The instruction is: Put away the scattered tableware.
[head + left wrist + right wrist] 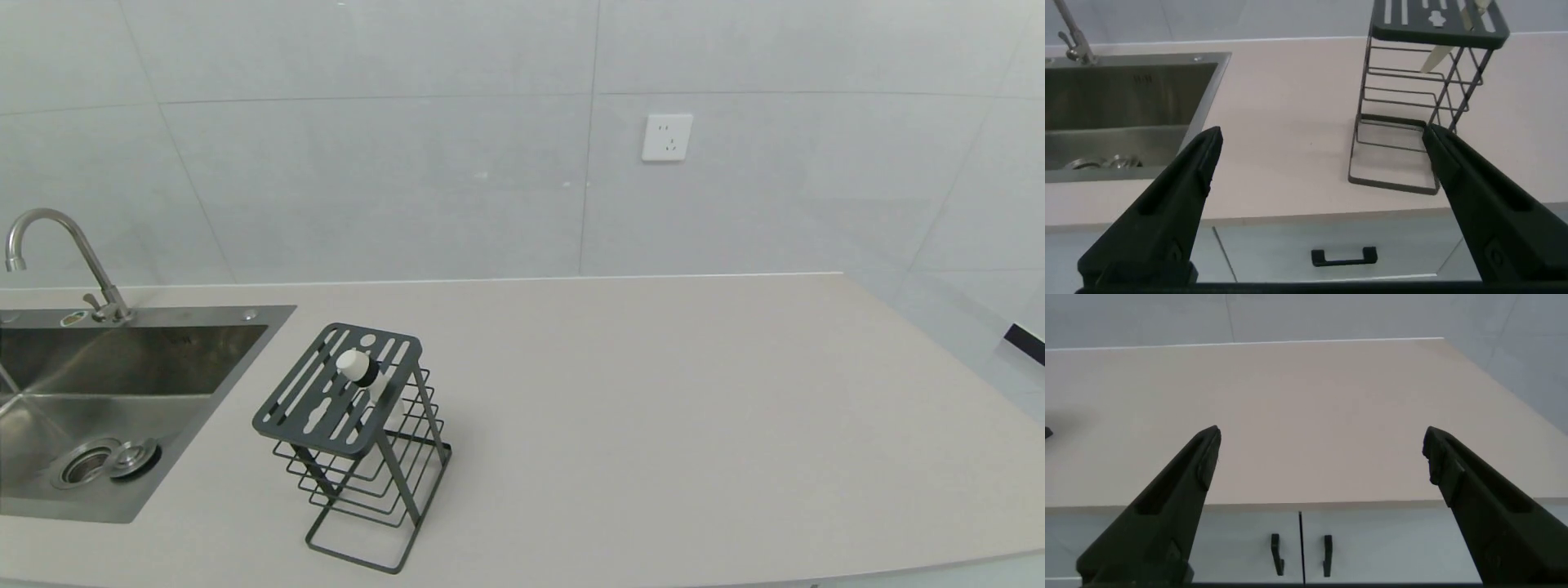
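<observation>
Left gripper spread before beige counter

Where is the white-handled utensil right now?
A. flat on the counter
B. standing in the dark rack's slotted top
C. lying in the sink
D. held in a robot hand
B: the white-handled utensil pokes up through the dark rack, which stands on the counter beside the sink.
</observation>
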You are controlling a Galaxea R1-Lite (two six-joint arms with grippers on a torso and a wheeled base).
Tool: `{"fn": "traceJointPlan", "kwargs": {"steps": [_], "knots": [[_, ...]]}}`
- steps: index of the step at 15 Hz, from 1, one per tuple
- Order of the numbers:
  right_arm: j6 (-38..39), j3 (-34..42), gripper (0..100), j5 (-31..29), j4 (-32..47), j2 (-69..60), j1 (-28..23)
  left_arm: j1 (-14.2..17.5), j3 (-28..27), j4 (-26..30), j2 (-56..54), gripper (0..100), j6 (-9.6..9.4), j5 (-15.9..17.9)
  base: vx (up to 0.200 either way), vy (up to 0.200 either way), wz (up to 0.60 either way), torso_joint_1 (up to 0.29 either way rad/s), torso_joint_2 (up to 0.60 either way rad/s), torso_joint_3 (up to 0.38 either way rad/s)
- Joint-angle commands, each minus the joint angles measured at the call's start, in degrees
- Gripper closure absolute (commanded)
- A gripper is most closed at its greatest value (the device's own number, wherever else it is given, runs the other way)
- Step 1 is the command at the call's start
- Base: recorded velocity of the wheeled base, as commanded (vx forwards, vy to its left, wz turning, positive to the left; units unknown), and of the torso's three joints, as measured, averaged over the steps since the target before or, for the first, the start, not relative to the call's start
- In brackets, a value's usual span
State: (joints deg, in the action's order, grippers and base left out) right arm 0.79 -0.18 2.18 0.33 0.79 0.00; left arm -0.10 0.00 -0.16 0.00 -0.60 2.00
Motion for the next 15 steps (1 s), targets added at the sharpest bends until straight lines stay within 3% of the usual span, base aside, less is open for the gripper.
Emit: {"fn": "traceJointPlan", "kwargs": {"steps": [1, 4, 15], "knots": [[0.0, 0.0, 0, 0.0, 0.0, 0.1, 0.0, 0.0, 0.0, 0.0, 0.1, 0, -0.02, 0.0, 0.000, 0.000, -0.60, 0.002, 0.01, 0.002], [0.0, 0.0, 0, 0.0, 0.0, 0.1, 0.0, 0.0, 0.0, 0.0, 0.1, 0, -0.02, 0.0, 0.000, 0.000, -0.60, 0.004, 0.00, 0.004], [-0.1, 0.0, 0, 0.0, 0.0, 0.1, 0.0, 0.0, 0.0, 0.0, 0.1, 0, -0.02, 0.0, 0.000, 0.000, 0.00, 0.000, 0.00, 0.000]]}}
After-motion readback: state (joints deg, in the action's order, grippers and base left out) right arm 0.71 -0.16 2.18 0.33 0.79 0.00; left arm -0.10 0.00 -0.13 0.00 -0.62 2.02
